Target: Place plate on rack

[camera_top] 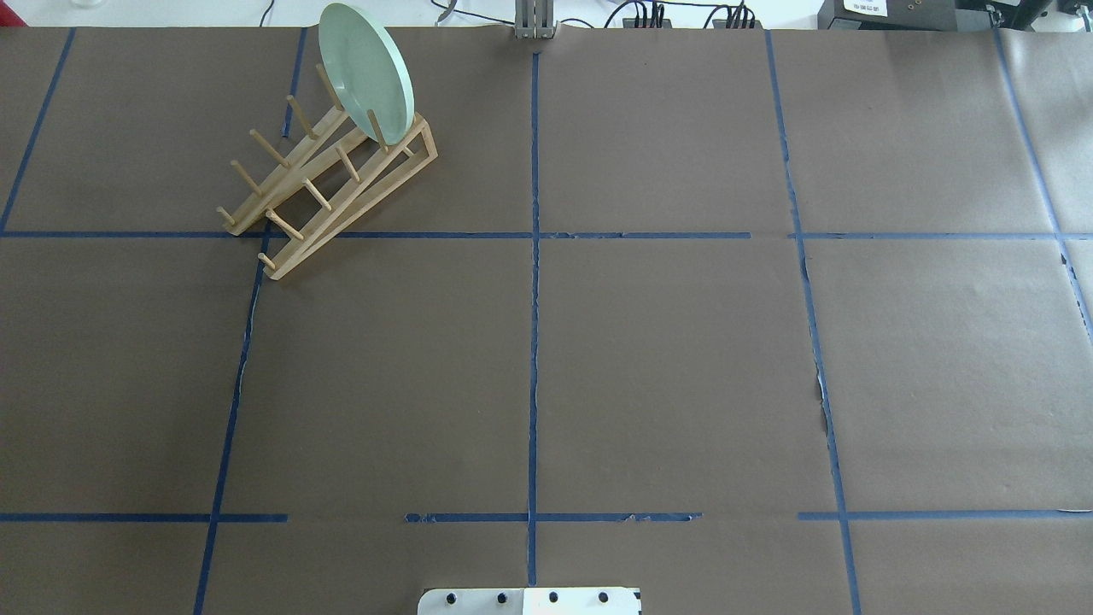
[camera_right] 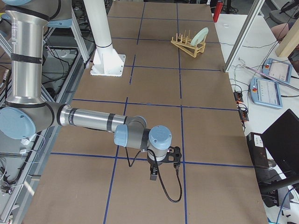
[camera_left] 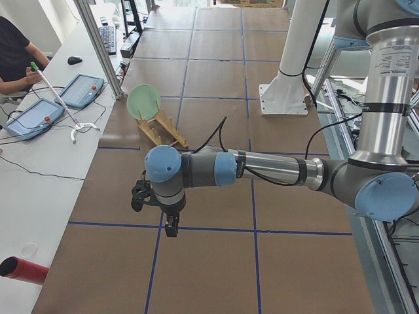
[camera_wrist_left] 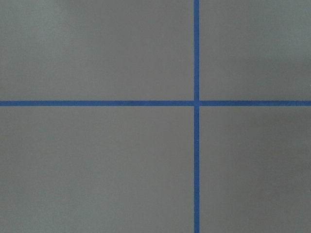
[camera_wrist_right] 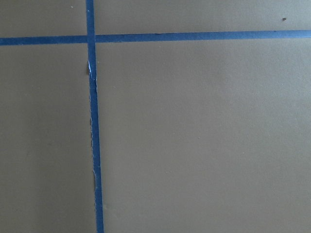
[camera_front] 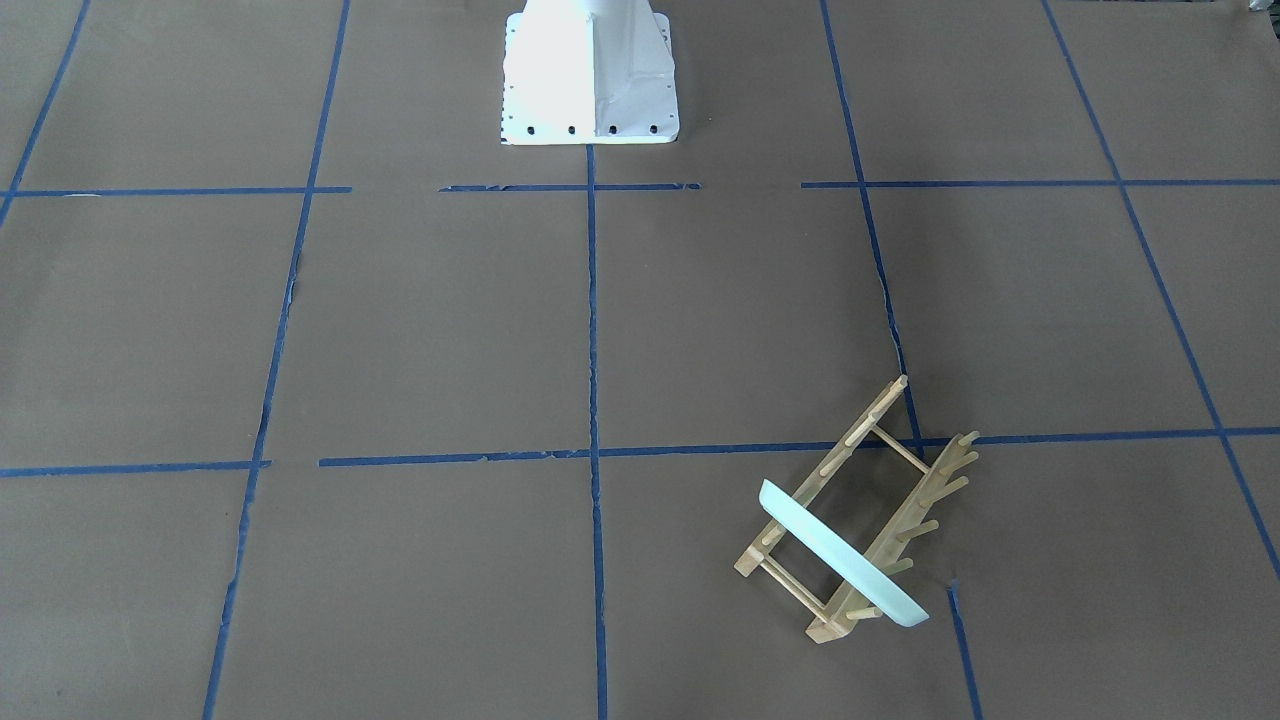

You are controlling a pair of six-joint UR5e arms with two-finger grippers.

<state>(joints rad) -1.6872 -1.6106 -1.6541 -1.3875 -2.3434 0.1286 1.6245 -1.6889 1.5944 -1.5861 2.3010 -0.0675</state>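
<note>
The pale mint-green plate (camera_top: 365, 73) stands on edge between the pegs at one end of the light-wood rack (camera_top: 333, 184), at the table's far left. Both also show in the front view, plate (camera_front: 840, 555) and rack (camera_front: 905, 480), and in the side views, plate (camera_left: 143, 101) (camera_right: 201, 35). My left gripper (camera_left: 171, 226) hangs over bare table far from the rack; I cannot tell whether it is open or shut. My right gripper (camera_right: 153, 175) hangs over the table's other end; I cannot tell its state either. Both wrist views show only brown table and blue tape.
The white robot base (camera_front: 590, 70) stands at the table's near middle edge. Blue tape lines (camera_top: 534, 299) divide the brown table. Operator desks with tablets (camera_left: 33, 114) run along the far side. A red cylinder (camera_left: 26, 270) stands on the desk.
</note>
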